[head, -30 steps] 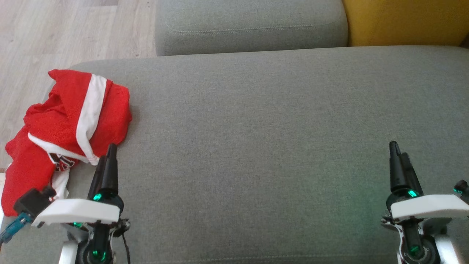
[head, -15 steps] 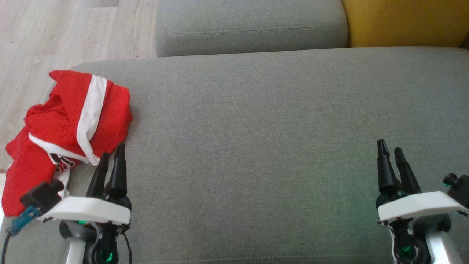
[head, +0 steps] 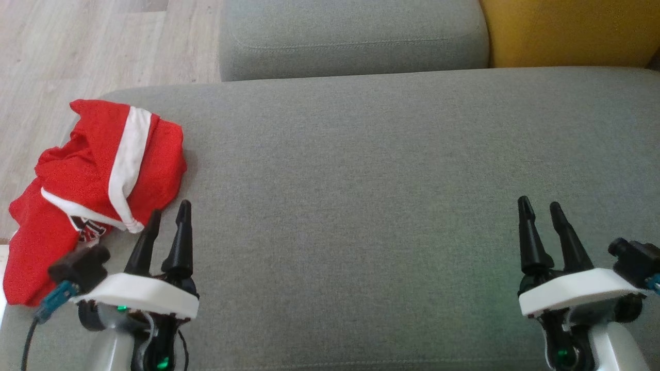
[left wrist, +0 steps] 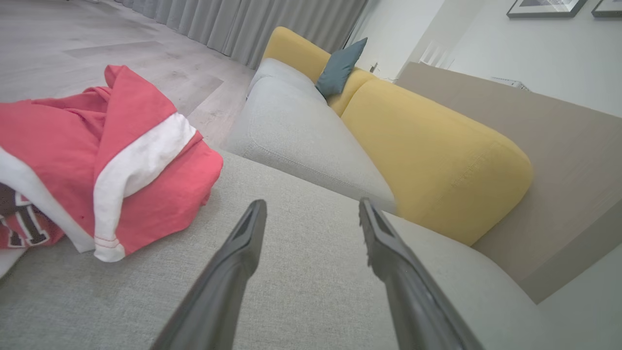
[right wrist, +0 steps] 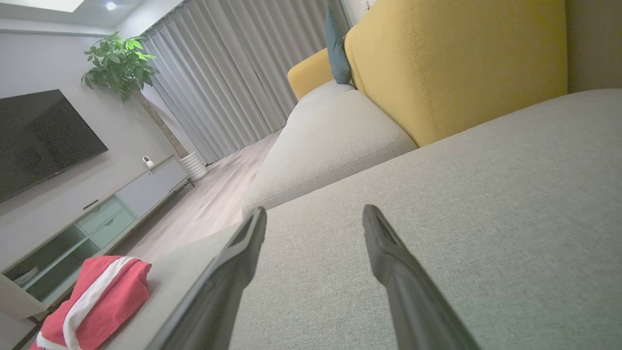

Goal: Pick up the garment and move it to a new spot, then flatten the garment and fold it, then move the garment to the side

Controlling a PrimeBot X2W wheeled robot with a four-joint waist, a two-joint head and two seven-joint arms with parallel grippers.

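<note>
The garment (head: 98, 170) is a crumpled red piece with white bands and a dark printed patch, lying at the left end of the grey sofa cushion (head: 361, 180), partly hanging over its edge. The left wrist view shows the garment (left wrist: 97, 155) to the left of my fingers, and the right wrist view shows the garment (right wrist: 97, 296) far off at the lower left. My left gripper (head: 169, 219) stands open just right of the garment's near corner, holding nothing. My right gripper (head: 539, 208) is open and empty over bare cushion at the lower right.
A second grey cushion (head: 350, 36) and a yellow backrest (head: 567, 31) lie beyond the seat. Wooden floor (head: 77, 46) drops away past the cushion's left edge. A TV console (right wrist: 97, 218), a plant (right wrist: 121, 63) and curtains (right wrist: 233, 73) stand across the room.
Both grippers have turned about their wrists, so their two fingers now show side by side and spread. The left one shifted right, the right one shifted left. The garment has not moved.
</note>
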